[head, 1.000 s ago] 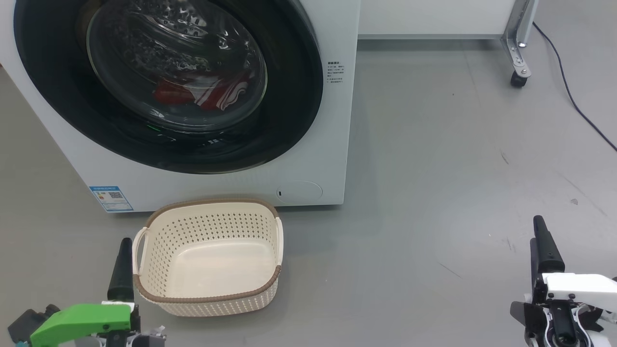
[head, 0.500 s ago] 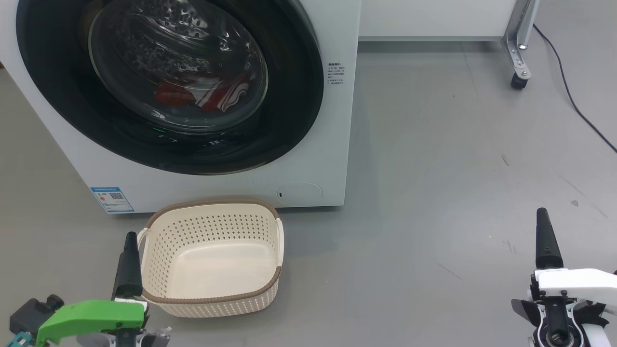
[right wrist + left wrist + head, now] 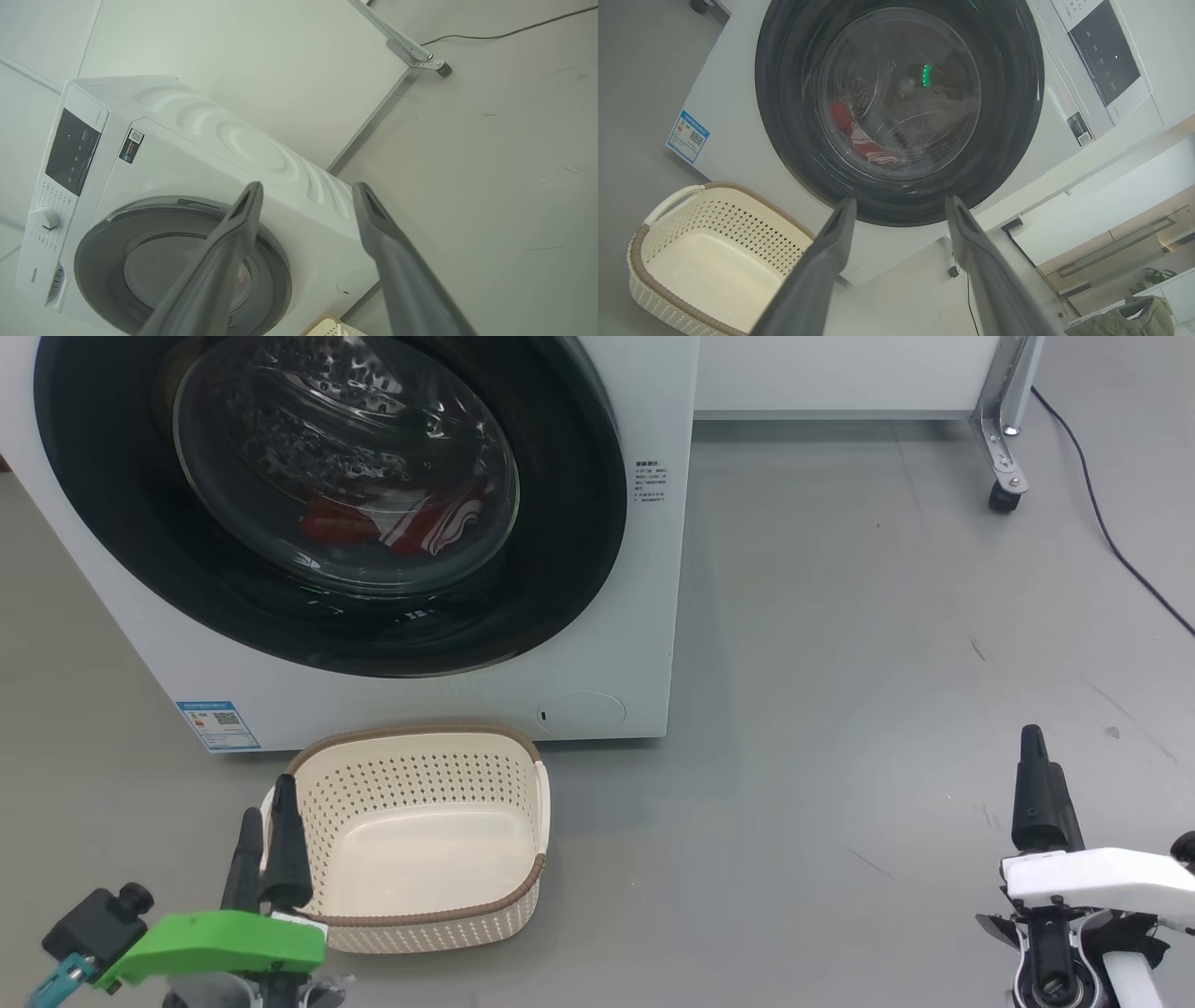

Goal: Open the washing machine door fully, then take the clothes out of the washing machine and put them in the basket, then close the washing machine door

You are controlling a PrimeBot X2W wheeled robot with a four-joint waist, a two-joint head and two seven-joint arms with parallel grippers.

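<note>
The white washing machine [image 3: 644, 616] stands at the upper left, and its round black-rimmed door [image 3: 560, 523] is closed. Behind the glass lie the red and red-and-white clothes [image 3: 392, 523]. The cream basket [image 3: 429, 929] sits empty on the floor in front of the machine. My left gripper [image 3: 268, 798] is open beside the basket's left handle, and in its wrist view this gripper [image 3: 900, 200] points at the door [image 3: 1017, 93] and the clothes [image 3: 864, 144]. My right gripper [image 3: 1041, 751] is open at the lower right, far from the machine. From its wrist, the right gripper [image 3: 308, 185] faces the machine [image 3: 187, 154].
A white panel on a metal leg with a caster [image 3: 1004, 495] stands behind the machine's right side. A dark cable [image 3: 1102, 513] runs across the grey floor at the far right. A green garment [image 3: 1134, 317] lies at the lower right of the left wrist view.
My left gripper has risen and moved right, closer to the basket's left handle, and both its fingers now show. My right gripper has moved slightly up and left.
</note>
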